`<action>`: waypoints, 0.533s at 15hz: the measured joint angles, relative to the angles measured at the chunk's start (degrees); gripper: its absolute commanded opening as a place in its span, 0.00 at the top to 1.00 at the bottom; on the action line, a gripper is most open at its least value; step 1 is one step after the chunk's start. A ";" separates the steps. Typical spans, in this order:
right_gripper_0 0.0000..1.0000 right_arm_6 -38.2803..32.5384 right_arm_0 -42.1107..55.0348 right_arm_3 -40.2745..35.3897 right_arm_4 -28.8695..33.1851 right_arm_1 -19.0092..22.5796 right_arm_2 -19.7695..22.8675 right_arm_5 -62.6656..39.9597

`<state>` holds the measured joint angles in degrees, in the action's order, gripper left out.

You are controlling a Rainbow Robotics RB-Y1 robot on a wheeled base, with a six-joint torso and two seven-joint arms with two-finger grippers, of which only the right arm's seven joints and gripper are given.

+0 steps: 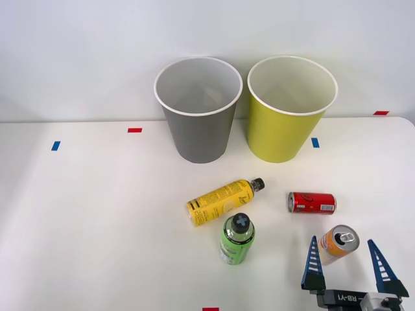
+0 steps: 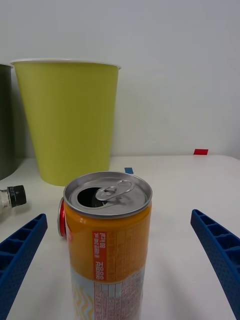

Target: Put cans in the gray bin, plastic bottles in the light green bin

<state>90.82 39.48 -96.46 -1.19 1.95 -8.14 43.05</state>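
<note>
An orange and white can [image 1: 338,241] [image 2: 108,247] stands upright near the table's front right, its silver top opened. My right gripper [image 1: 350,262] [image 2: 120,272] is open, its blue fingers on either side of this can without touching it. A red can [image 1: 312,203] [image 2: 62,218] lies on its side just behind. The yellow bottle [image 1: 222,200] lies on its side at the middle, and its black cap [image 2: 14,195] shows in the wrist view. Upright in front of it is the green bottle [image 1: 236,239]. The gray bin [image 1: 198,110] [image 2: 5,125] and the light green bin [image 1: 288,110] [image 2: 67,120] stand side by side at the back.
Small red and blue tape marks [image 1: 134,130] dot the white table [image 1: 84,220]. A white wall rises behind the bins. The table's left half has open room.
</note>
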 measured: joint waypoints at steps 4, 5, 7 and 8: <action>0.00 -0.22 -4.04 4.43 -0.36 0.50 1.70 0.95; 0.00 -0.26 -4.64 5.40 -0.41 0.71 2.11 1.70; 0.23 -0.28 -4.82 5.58 -0.44 1.02 2.24 1.96; 0.35 -0.30 -4.80 5.58 -0.48 1.20 2.18 2.14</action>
<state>90.52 34.68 -90.87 -1.67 3.15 -5.96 45.19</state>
